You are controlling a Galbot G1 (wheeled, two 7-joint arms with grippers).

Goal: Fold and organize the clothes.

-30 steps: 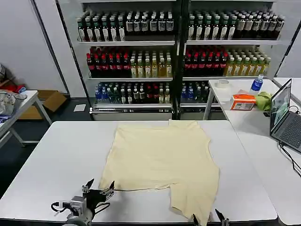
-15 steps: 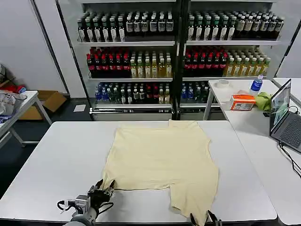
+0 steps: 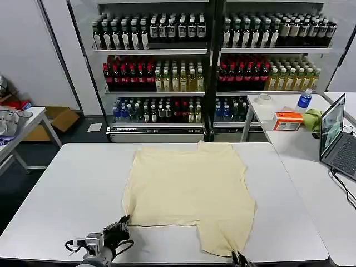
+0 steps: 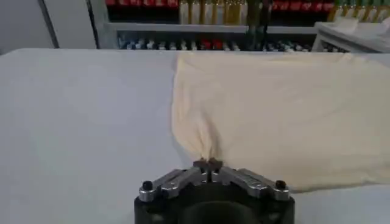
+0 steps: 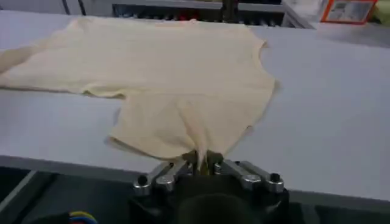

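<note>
The clothes are one pale cream-yellow T-shirt (image 3: 189,192) lying spread on the white table (image 3: 72,183). My left gripper (image 3: 123,221) is at the shirt's near left corner, shut on a pinch of the fabric (image 4: 208,159). The cloth puckers into folds above the closed jaws. My right gripper (image 3: 239,257) is at the table's front edge, shut on the shirt's near right corner (image 5: 201,157), where the fabric bunches between the fingers. The rest of the shirt (image 5: 164,67) lies flat toward the far side.
Drink shelves (image 3: 211,61) stand behind the table. A second table at the right holds a laptop (image 3: 335,136), an orange box (image 3: 287,120), a blue-capped bottle (image 3: 303,98) and a yellow-green cloth (image 3: 311,118). A side table (image 3: 16,125) with a bundle stands at the left.
Both grippers closed from open onto the shirt's near corners. The left one stayed at the left corner, and the near hem has puckered and drawn in slightly.
</note>
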